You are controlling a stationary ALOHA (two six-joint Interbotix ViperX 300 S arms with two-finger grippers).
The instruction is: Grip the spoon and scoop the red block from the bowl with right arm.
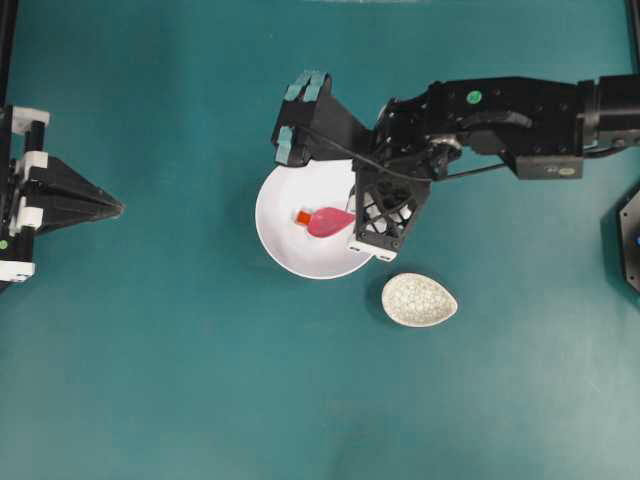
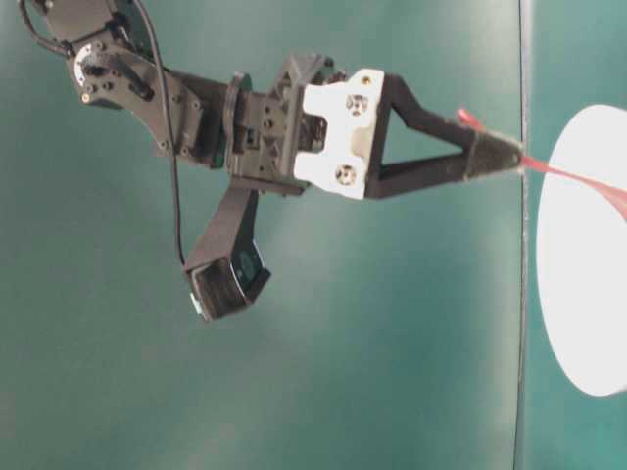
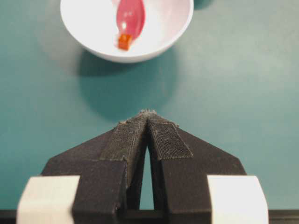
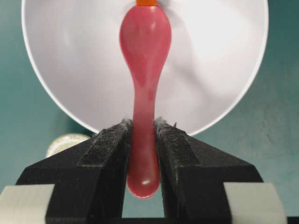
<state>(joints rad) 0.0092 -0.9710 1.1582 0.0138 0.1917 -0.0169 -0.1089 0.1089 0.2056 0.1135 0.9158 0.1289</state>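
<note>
The teal worktop [image 1: 180,380] is carrying everything, and the right arm [image 1: 500,115] is reaching in from the right edge of the overhead view toward the white bowl [image 1: 285,250] at the centre. The right gripper [image 4: 142,128] is clamping the spoon [image 4: 144,70] by its handle, with the jaws parted only as far as the handle's width and both pads pressing against it. In the overhead view the spoon's long axis is running left to right, with the scoop pointing left and lying inside the bowl. The red block [image 1: 303,217] is sitting in the bowl, touching the scoop's tip. A small speckled dish [image 1: 419,299] is resting near the bowl, to its lower right. At the left edge the left gripper [image 3: 147,116] is pointing at the bowl from well apart, its tips pressed together on nothing.
</note>
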